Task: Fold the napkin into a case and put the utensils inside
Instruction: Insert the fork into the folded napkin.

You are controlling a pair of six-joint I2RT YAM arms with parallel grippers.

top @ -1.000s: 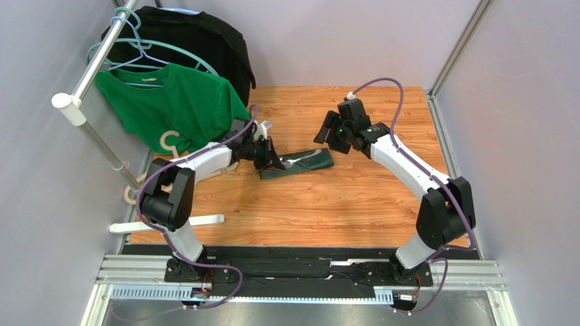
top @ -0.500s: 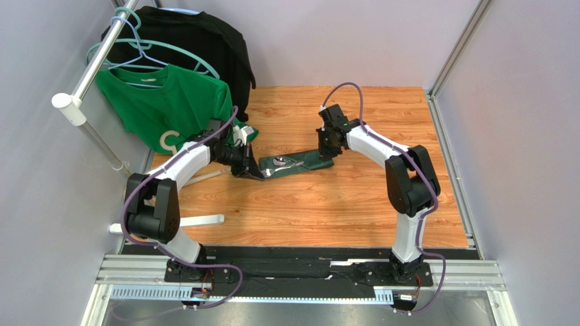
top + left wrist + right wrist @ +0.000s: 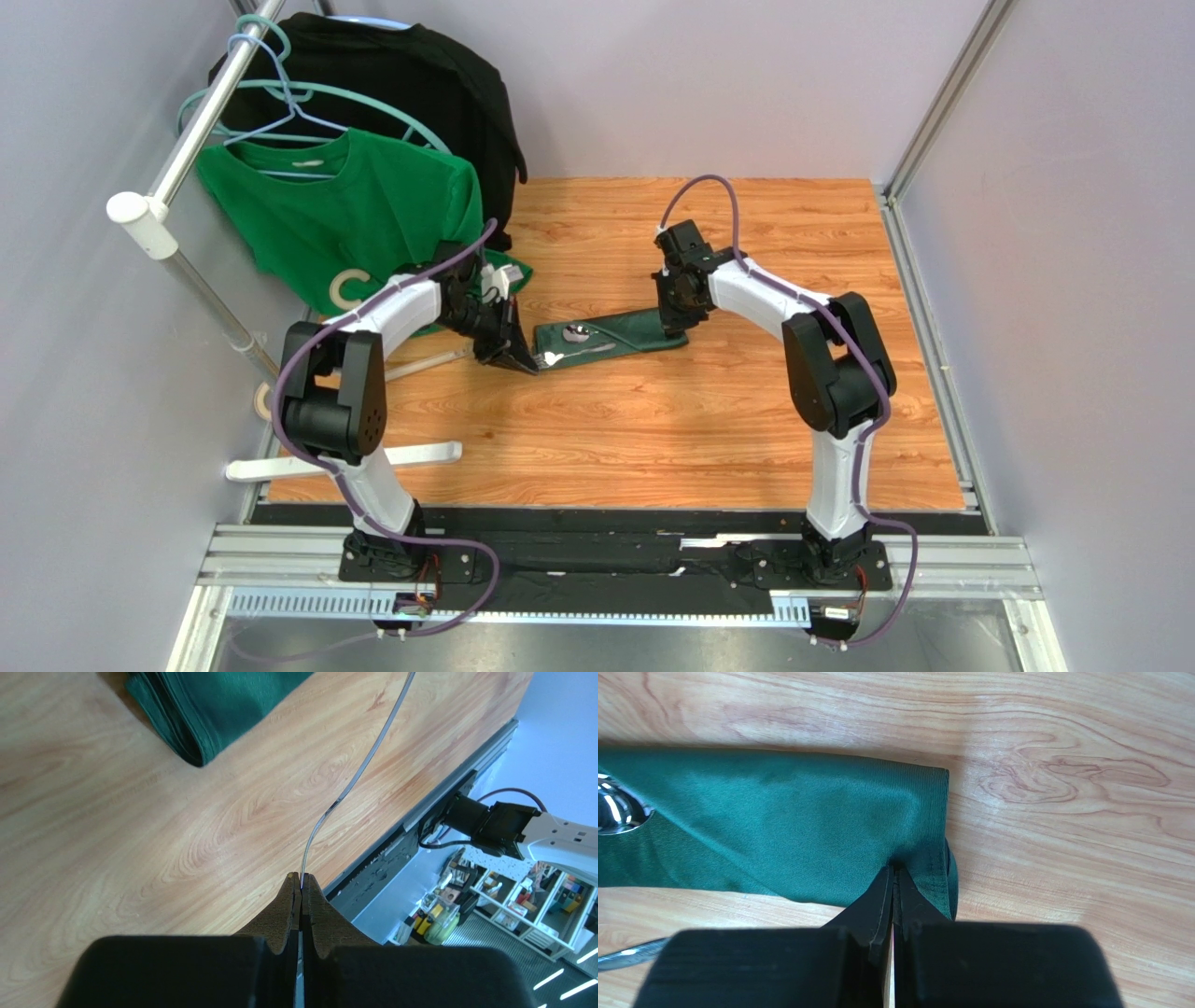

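Note:
The napkin (image 3: 617, 333) lies folded as a narrow dark green case on the wooden table, running left to right. A spoon (image 3: 577, 335) rests on its left half, and its bowl (image 3: 613, 810) shows in the right wrist view. My left gripper (image 3: 521, 353) is at the case's left end, shut on a thin metal utensil (image 3: 354, 777) seen edge-on, its far end reaching toward the green cloth (image 3: 210, 707). My right gripper (image 3: 893, 876) is shut on the napkin's right end, where the cloth (image 3: 808, 826) puckers at the fingertips. The handle (image 3: 629, 954) seen beside it in the right wrist view is that of the utensil in my left gripper.
A bright green T-shirt (image 3: 351, 224) and a black garment (image 3: 407, 84) hang from a metal rail (image 3: 197, 126) at the back left, close to my left arm. A white bar (image 3: 351, 461) lies near the front left. Grey walls stand on both sides.
My right arm has come down on the napkin's right end and shut there. My left gripper has drawn back a little to the left with the utensil.

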